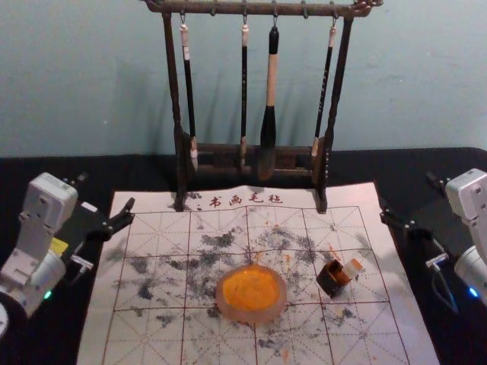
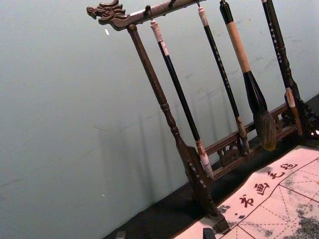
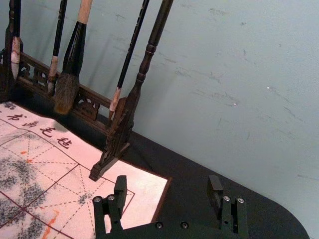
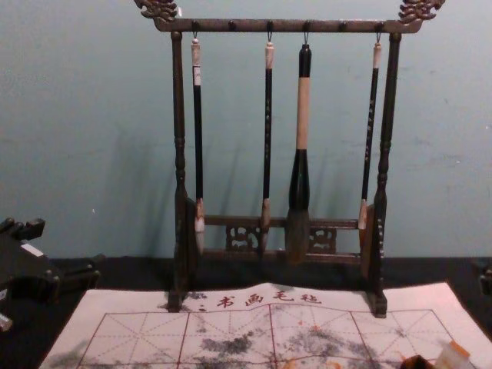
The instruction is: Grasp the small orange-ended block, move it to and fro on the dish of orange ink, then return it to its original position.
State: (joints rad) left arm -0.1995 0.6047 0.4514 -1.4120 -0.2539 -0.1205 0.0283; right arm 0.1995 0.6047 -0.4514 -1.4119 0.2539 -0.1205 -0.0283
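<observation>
My left gripper [image 1: 105, 192] is open over the dark surface, by the mat's left edge; the left wrist view shows the left gripper [image 2: 164, 233] with a gap between its tips. My right gripper [image 1: 409, 199], off the mat's right edge, stands open too, as does the right gripper [image 3: 168, 185] in its wrist view, holding nothing. The small pale block [image 1: 352, 268] with an orange end leans against a dark, orange-stained block [image 1: 333, 280] right of the dish. The round dish of orange ink [image 1: 251, 290] lies near the mat's middle. In the chest view the pale block [image 4: 452, 357] shows its orange top.
A dark wooden rack [image 1: 173, 91] with several hanging brushes stands at the mat's back edge. The largest brush [image 1: 268, 137] hangs right of the rack's middle. The white gridded mat [image 1: 152, 334] is smudged with ink and lies on a black-covered table [image 1: 99, 171]. A wall rises behind.
</observation>
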